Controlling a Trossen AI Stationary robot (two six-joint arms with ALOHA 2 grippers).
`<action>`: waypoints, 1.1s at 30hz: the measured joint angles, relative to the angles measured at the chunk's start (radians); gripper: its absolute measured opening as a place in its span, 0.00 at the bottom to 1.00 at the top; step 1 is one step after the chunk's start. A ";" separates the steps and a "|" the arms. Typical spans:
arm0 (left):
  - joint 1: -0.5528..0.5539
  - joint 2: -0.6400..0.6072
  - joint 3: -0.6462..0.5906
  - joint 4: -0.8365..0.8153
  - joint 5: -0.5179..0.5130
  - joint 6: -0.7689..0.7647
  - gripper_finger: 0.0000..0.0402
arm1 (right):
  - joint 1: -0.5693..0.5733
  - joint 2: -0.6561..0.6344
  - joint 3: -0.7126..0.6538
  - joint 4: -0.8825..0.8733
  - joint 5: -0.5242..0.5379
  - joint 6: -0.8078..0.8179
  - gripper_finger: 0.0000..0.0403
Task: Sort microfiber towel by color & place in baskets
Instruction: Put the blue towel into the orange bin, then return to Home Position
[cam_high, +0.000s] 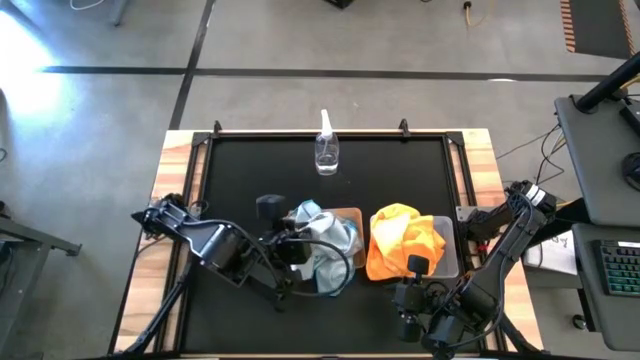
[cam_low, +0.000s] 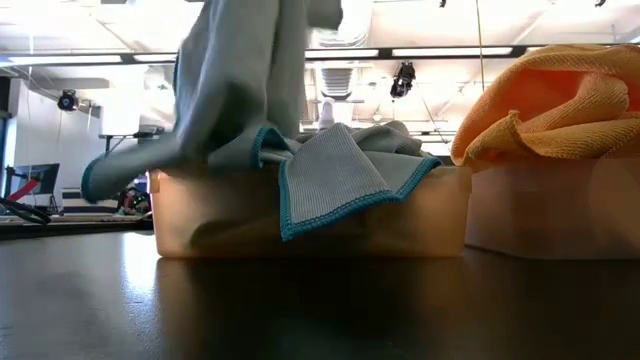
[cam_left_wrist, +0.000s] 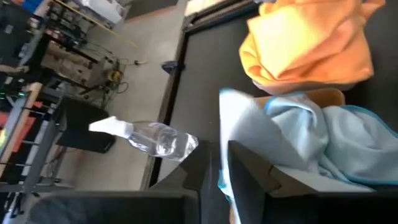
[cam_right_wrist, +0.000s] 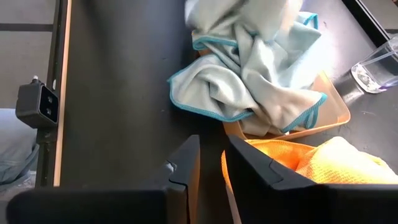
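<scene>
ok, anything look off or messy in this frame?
Mostly tidy. The blue-grey towels spill over the rim of the tan basket, one corner hanging down its front. The left gripper holds one towel above it.

Spray bottle (cam_high: 327, 152) alone obstructs the table's (cam_high: 250, 170) far half.

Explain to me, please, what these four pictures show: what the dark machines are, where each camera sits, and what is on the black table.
Two dark robot arms work at a black table. One camera looks straight down, one sits at table height, and one rides on each wrist. On the table stand a tan-brown plastic basket piled with pale blue-grey microfiber towels, a translucent grey basket heaped with bright orange towels, and a small clear spray bottle. The left gripper pinches one blue-grey towel, which hangs from it above the tan-brown basket. The right gripper waits near the grey basket, holding nothing.
</scene>
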 joint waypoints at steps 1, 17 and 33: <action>0.002 0.006 0.000 0.000 0.013 0.000 0.11 | 0.000 0.000 0.000 0.000 0.000 0.000 0.18; -0.006 0.031 0.000 0.000 0.118 -0.054 0.24 | 0.009 0.000 0.000 -0.001 -0.009 0.024 0.17; -0.266 0.023 -0.005 0.001 -0.073 -0.158 0.24 | 0.078 0.000 -0.002 0.000 0.067 -0.057 0.17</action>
